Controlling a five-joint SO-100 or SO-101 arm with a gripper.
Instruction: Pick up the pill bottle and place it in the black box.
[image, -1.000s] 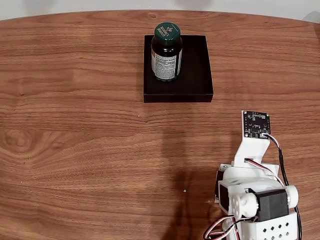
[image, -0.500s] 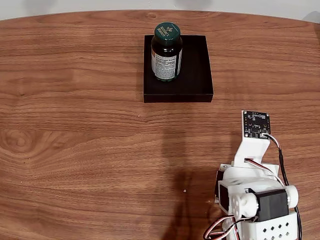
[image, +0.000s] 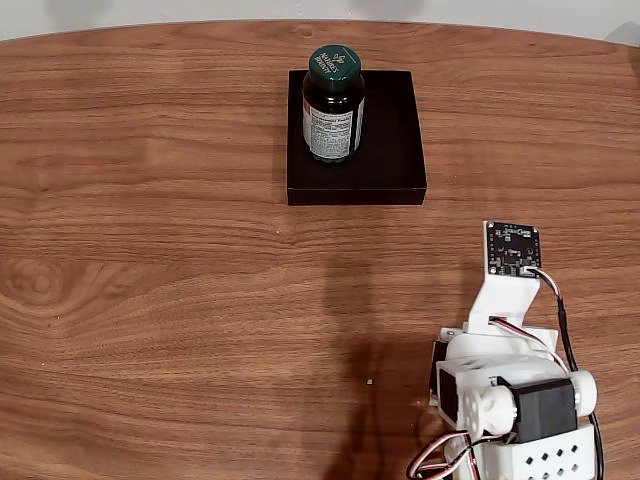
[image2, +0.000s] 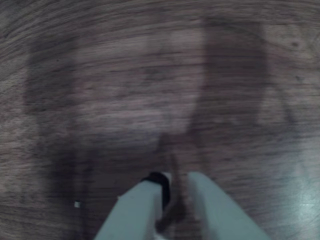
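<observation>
Although the task names a pick and a placement, the pill bottle (image: 333, 103) already upright inside the black box (image: 390, 150), at the left side of the box floor, about midway between the near and far walls. Arm (image: 510, 400) folded at 5 o'clock on the table (image: 150, 280), well apart from the box. In the wrist view, gripper (image2: 175, 182) low over bare wood, fingers fully shut, nothing clamped.

Judged as the closing step: hold the arm at rest, clear of the box, and avoid any sweep toward 12 o'clock that could tip the tall bottle.

Fixed view: bottle, box, cap print. Wrist view: shut fingers and a small pale speck (image2: 77, 204) at 7 o'clock, blurred.
</observation>
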